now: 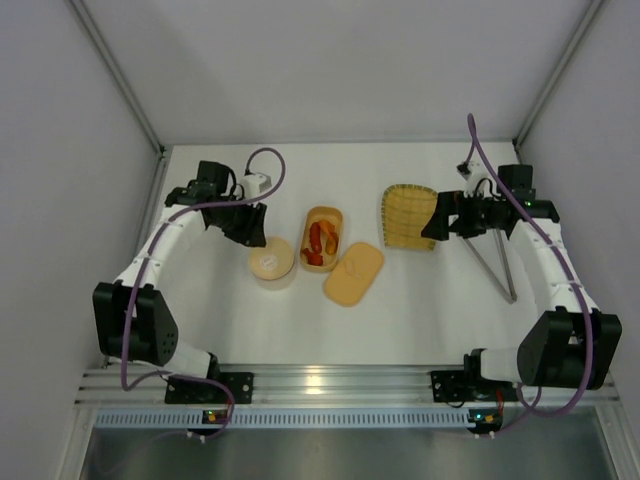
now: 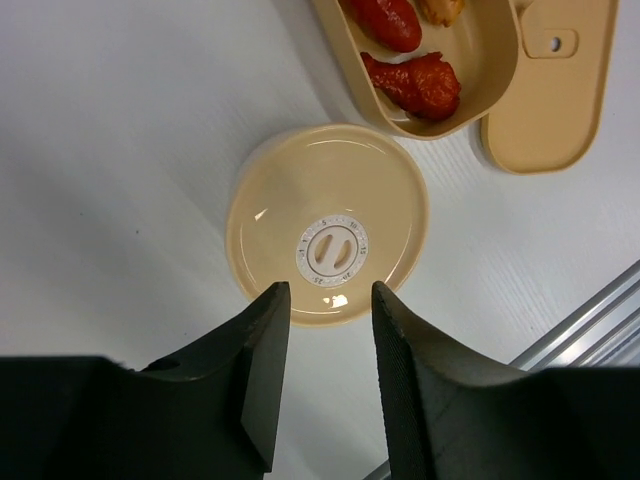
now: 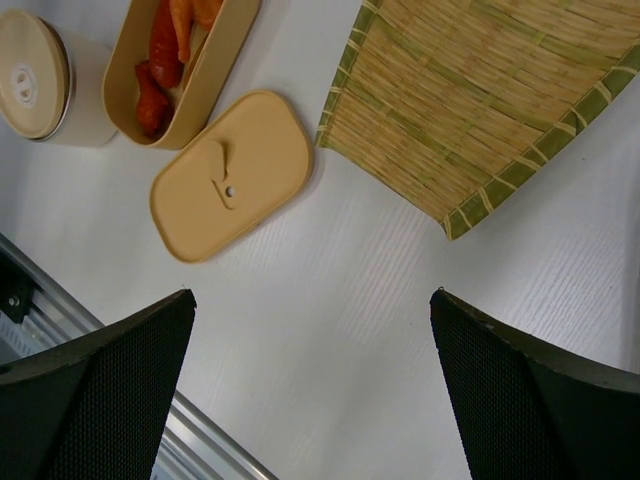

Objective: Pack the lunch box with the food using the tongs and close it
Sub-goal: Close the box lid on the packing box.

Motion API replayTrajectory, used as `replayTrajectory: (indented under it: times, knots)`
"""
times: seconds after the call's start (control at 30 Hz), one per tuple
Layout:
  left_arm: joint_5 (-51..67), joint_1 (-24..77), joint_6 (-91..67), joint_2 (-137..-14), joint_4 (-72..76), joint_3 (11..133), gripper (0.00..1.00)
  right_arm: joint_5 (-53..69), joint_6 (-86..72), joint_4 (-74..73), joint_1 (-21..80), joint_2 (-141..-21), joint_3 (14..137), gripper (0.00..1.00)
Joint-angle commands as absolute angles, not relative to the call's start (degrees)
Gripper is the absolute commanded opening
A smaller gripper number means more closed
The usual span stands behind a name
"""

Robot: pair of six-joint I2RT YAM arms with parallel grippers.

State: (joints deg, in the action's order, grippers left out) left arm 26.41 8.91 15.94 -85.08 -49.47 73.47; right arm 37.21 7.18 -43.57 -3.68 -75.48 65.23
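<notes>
The pale-orange lunch box (image 1: 322, 238) stands uncovered in the middle of the table, with red and orange food (image 2: 415, 80) inside. Its flat lid (image 1: 354, 273) lies beside it, to the near right. The small round tin with a tan lid (image 2: 328, 222) stands to the box's left. My left gripper (image 2: 330, 295) hovers just over the tin's left edge, open, its jaws partly apart with nothing between them. My right gripper (image 3: 312, 300) is wide open by the woven tray's right edge. The silver tongs (image 1: 489, 271) lie on the table under the right arm.
A square yellow woven tray (image 1: 408, 215) lies at the back right with nothing on it; its corner (image 3: 480, 100) shows just beyond my right fingers. The aluminium rail (image 1: 320, 382) runs along the near edge. White walls close in the left, back and right sides.
</notes>
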Motion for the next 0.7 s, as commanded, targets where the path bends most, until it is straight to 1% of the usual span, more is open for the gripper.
replayTrajectory:
  times: [0.0, 0.03, 0.1, 0.4, 0.67]
  knots:
    - [23.6, 10.4, 14.2, -86.7, -45.9, 72.2, 0.42, 38.5, 6.4, -39.8, -2.5, -74.2, 65.4, 1.00]
    - [23.0, 10.7, 13.9, -87.0, -45.5, 72.0, 0.40, 38.5, 6.3, -39.8, -2.5, -74.1, 65.3, 0.99]
    - [21.9, 11.7, 13.1, -87.8, -44.0, 71.8, 0.40, 38.5, 6.2, -39.7, -2.4, -74.1, 65.3, 0.99]
    - [18.4, 13.3, 11.1, -92.5, -41.1, 72.0, 0.40, 38.8, 6.5, -39.6, -2.4, -74.2, 64.8, 0.99]
    - [18.3, 13.4, 11.4, -96.9, -41.9, 70.9, 0.41, 39.2, 6.6, -39.2, -2.3, -74.3, 64.2, 0.99]
